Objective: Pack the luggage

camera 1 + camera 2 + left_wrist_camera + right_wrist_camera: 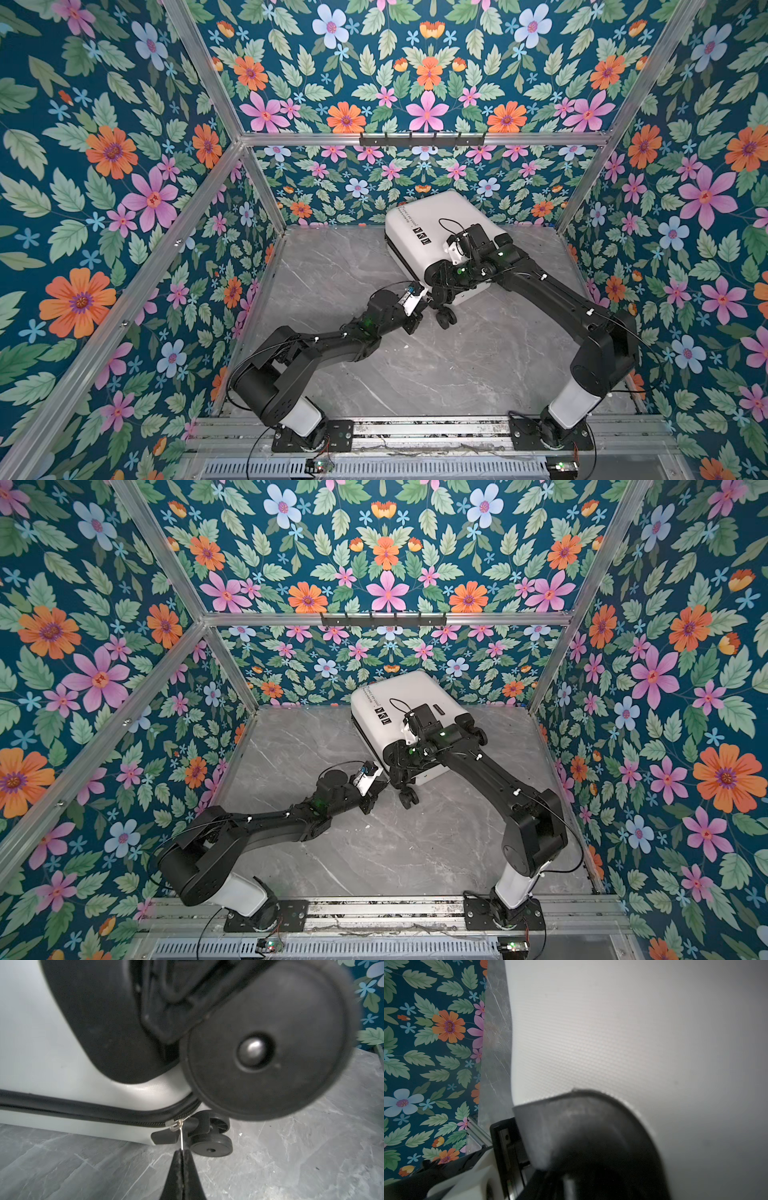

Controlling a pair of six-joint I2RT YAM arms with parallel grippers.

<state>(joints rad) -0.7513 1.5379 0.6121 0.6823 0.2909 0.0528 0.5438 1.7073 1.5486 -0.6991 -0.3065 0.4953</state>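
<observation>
The small white hard-shell suitcase [415, 224] lies flat and closed on the grey marble-patterned counter [332, 270]. It sits at the far side, a little to the right of the middle, with its printed face up and its wheeled end turned toward the near right. In the left wrist view the left claw [182, 1152] is pinched fully together on the tip of the thin metal zipper pull [181, 1136]. The pull hangs from the black zipper [104, 1120] just beside a black spinner wheel [270, 1043] at the near-left corner. I judge this grip is there to draw the slider along the seam, so the step in hand is probably the zipping of the case. The right arm reaches over the shell, and the right claw [441, 291] comes down at the same near-left corner, close to the wheels. Its wrist view shows mostly white textured shell and a dark curved part, so I cannot tell if the claw is wide, narrow or holding something. It seems placed there to keep the case from sliding while the zipper is pulled. A thin pull can slip out easily.
</observation>
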